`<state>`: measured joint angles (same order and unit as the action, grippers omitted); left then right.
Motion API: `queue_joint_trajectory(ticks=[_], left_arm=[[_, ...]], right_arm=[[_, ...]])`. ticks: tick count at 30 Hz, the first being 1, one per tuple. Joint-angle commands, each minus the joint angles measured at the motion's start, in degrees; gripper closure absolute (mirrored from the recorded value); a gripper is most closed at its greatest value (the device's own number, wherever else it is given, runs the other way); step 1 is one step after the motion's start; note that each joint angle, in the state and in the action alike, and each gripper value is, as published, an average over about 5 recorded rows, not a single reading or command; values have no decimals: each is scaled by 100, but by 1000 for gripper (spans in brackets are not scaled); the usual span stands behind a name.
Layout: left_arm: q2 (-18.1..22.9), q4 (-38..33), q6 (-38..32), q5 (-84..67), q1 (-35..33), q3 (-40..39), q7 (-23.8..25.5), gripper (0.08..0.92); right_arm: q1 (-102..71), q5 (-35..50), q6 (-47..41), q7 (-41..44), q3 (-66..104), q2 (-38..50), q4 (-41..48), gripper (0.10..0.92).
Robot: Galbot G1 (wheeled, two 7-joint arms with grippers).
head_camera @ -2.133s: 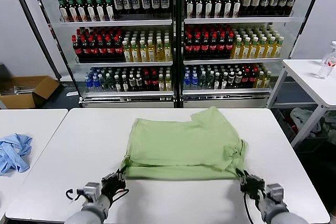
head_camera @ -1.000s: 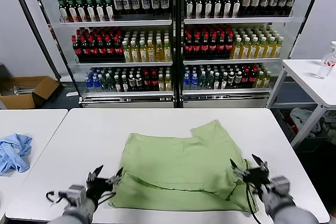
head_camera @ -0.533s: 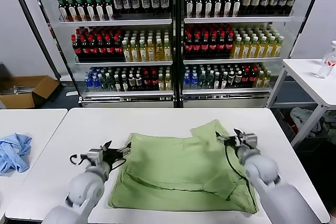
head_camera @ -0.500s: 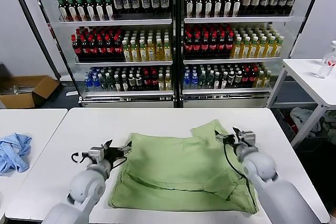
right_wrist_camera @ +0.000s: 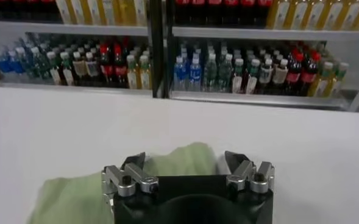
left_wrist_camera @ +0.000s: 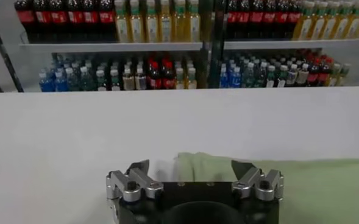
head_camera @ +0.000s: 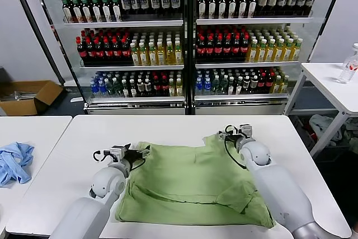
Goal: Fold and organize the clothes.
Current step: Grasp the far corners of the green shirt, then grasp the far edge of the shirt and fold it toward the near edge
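Glass-door drinks cooler (head_camera: 187,37) along the back wall, shelves full of bottles. White bench (head_camera: 84,138) in front, second bench (head_camera: 330,82) right, cardboard box (head_camera: 28,96) on floor left.

One green shirt (head_camera: 193,183), one blue cloth (head_camera: 14,162), two grippers, both open

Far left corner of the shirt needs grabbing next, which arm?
Probably left. The left hand is open right at the polo shirt's far left corner; the right hand is open at the far right one.
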<state>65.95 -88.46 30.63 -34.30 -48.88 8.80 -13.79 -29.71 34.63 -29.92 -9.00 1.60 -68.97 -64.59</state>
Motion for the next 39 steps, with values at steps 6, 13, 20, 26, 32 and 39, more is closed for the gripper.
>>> queue_joint_trajectory(ticks=[6,13,20,26,32,39], left_arm=[[49,259,-64,13,71,-146,72,284],[56,226,-101,11,-45,-140,139,483],[38,167,-322,-71,-155,-76,182,683],[-47,-86,-604,-214,-245,85,186,852],[-286,-801,-717,-442,-552,370,163,911],[-557,-1696,-702,-652,-1050,681,147,911]], right_arm=[[3,37,-10,-6,-225,-88,310,342],[-317,48,15,-61,-174,96,-182,538],[-461,-11,295,-115,-135,186,-541,746],[-519,9,549,-146,27,311,-1074,899],[-754,167,550,-212,319,625,-1908,917],[-1252,403,452,-325,748,1116,-2972,917]])
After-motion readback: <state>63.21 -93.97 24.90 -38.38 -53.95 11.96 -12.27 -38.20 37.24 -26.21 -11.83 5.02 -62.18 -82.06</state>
